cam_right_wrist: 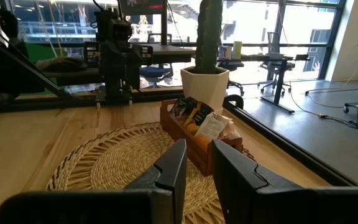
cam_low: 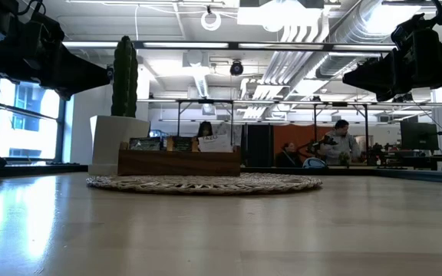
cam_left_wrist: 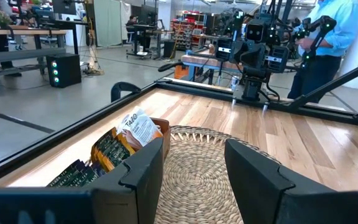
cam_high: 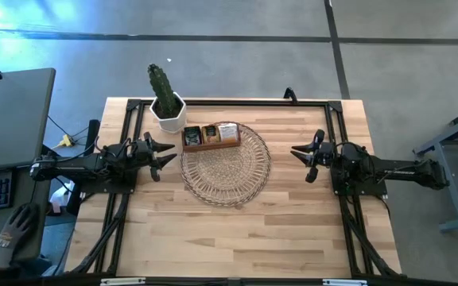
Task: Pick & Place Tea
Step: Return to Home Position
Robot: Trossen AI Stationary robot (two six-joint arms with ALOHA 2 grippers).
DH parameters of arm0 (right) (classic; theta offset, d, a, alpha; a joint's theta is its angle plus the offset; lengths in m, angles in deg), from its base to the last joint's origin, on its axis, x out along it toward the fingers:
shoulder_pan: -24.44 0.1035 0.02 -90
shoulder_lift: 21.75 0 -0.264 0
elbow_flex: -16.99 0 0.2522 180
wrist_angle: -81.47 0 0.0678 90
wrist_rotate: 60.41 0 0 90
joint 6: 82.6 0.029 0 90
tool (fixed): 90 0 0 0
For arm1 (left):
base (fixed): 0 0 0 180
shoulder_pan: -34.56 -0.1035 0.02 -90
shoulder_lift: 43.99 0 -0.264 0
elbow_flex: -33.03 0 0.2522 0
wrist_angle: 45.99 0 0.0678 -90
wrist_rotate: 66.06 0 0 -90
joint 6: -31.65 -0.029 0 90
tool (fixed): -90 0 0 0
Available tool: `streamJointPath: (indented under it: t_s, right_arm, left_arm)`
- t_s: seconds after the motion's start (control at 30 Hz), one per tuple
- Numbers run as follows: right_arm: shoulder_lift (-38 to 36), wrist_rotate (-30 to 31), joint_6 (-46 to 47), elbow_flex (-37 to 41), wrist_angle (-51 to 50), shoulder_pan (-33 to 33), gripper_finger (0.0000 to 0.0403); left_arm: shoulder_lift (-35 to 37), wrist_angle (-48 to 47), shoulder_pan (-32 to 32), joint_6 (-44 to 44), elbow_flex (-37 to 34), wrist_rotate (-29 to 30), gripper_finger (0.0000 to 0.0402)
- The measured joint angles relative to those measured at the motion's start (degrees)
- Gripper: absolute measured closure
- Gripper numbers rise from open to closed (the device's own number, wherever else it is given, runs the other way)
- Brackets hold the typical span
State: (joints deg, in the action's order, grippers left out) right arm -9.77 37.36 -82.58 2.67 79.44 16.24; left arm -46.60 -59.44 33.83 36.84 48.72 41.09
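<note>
Tea (cam_high: 211, 133) in box (cam_high: 211, 146), wicker mat (cam_high: 226, 173), table (cam_high: 237, 234) (pale wood), workshop (cam_low: 298, 92)

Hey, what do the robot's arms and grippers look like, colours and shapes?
The two match. The left arm and right arm are dark, nearly black, and built of blocky jointed segments. The left gripper and right gripper each carry two flat, angular dark fingers with plain matte faces. No markings show on them.

Light wooden table (cam_high: 237, 238), 1 round wicker mat (cam_high: 225, 171) near its middle; 1 white cactus pot (cam_high: 168, 114) just beside the mat
</note>
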Motion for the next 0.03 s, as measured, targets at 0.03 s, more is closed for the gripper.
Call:
streamJointPath:
  t_s: [0.03]
  right_arm:
    - [0.0, 0.0, 0.0, 0.0, 0.0, 0.0, 0.0332]
  left_arm:
    - [0.0, 0.0, 0.0, 0.0, 0.0, 0.0, 0.0234]
